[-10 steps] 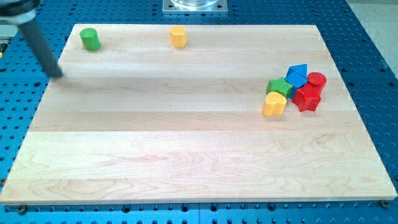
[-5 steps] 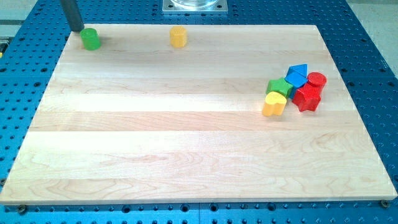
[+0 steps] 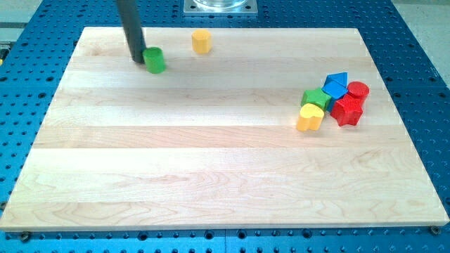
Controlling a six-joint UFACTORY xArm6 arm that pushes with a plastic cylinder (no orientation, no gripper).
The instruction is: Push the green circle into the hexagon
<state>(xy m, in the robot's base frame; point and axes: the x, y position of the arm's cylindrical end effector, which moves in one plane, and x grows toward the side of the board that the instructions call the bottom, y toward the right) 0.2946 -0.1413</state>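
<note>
Touching the green circle (image 3: 155, 60)'s left side, my tip (image 3: 136, 59) rests.

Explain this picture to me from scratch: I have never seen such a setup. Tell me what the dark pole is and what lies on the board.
The dark pole is a robot arm's rod; it has no claw and holds nothing. My tip slides on the wooden board to push blocks. One camera looks down at the board. My tip sits against the view's left side of the green circle. The yellow hexagon stands to its upper right. At the view's right, a cluster: a green block, a yellow heart, a blue block, a red cylinder and a red block.
</note>
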